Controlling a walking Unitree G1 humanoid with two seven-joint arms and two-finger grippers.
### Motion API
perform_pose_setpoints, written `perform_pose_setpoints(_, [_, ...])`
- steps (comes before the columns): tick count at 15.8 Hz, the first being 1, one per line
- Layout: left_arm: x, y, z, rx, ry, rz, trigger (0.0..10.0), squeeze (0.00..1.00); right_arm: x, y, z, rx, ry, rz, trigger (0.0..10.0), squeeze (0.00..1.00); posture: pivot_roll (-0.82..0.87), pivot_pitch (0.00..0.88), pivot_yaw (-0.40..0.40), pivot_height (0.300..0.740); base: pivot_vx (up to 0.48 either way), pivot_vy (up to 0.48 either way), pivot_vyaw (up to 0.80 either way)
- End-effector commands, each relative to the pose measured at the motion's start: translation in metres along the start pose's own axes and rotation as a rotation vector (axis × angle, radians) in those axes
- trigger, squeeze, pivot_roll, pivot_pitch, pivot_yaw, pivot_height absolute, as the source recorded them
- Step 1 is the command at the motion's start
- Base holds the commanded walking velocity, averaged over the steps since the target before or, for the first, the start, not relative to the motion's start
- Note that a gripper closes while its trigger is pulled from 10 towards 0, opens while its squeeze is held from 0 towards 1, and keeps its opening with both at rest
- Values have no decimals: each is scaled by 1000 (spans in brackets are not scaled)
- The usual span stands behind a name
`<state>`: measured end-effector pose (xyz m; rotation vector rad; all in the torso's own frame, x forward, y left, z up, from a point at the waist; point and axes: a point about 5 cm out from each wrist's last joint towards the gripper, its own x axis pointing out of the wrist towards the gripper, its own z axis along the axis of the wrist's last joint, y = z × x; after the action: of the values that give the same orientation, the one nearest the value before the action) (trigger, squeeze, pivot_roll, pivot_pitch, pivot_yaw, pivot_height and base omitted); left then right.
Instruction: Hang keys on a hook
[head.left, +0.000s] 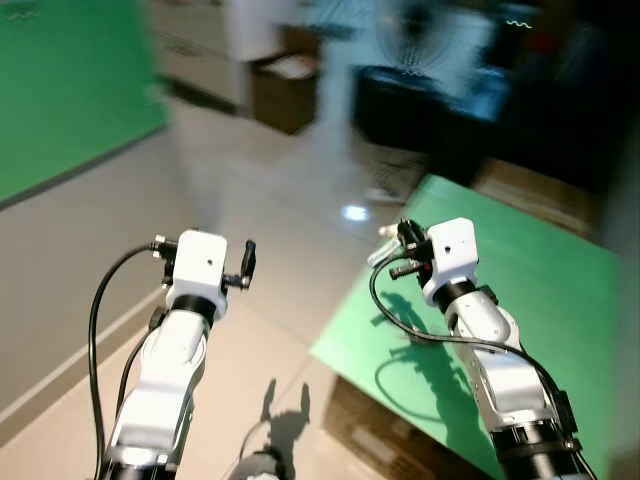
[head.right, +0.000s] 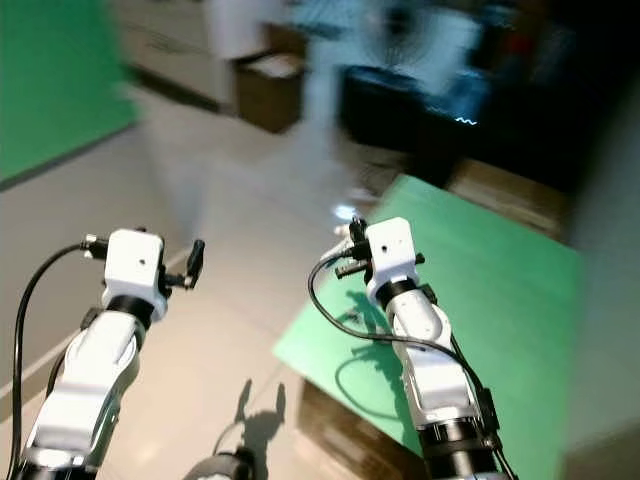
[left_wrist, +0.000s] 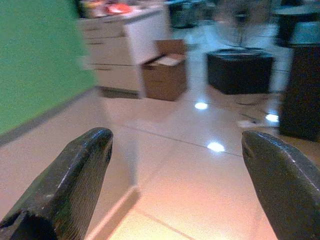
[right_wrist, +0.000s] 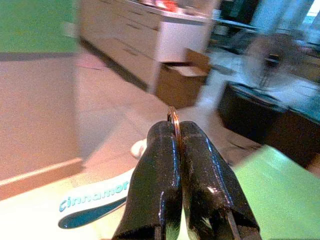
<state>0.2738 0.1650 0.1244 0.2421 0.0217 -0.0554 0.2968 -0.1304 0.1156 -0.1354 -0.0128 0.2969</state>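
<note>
While right end effector (right_wrist: 176, 150) pinches key ring (right_wrist: 173, 116), left end effector (left_wrist: 175, 165) spread; cardboard box (left_wrist: 165, 75) open.

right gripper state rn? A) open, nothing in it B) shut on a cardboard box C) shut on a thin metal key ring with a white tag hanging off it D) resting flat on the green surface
C: in the right wrist view the right gripper has its two black fingers pressed together on a thin metal key ring, with a white printed tag hanging below.
</note>
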Motion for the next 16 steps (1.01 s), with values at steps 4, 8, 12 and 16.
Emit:
perform_pose_setpoints(4, [5,5,-3,-35,35,25,10000,0,-9,-7,-11,62,30,-75,10000,0,-35,0,-5,740,0,0,800])
perform_pose_setpoints(8, [-1,-8,-13,-77,77,11,10000,0,-14,-15,-15,75,53,-114,10000,0,-65,0,-7,740,0,0,800])
perform_pose_setpoints(12, [7,-6,0,-89,-13,18,10000,0,-26,-21,-14,53,64,-112,10000,0,-93,0,-22,740,0,0,800])
perform_pose_setpoints(16, [9,-10,8,-97,-38,-31,10000,0,-23,-35,-10,52,40,-209,10000,0,-77,0,-8,740,71,0,600])
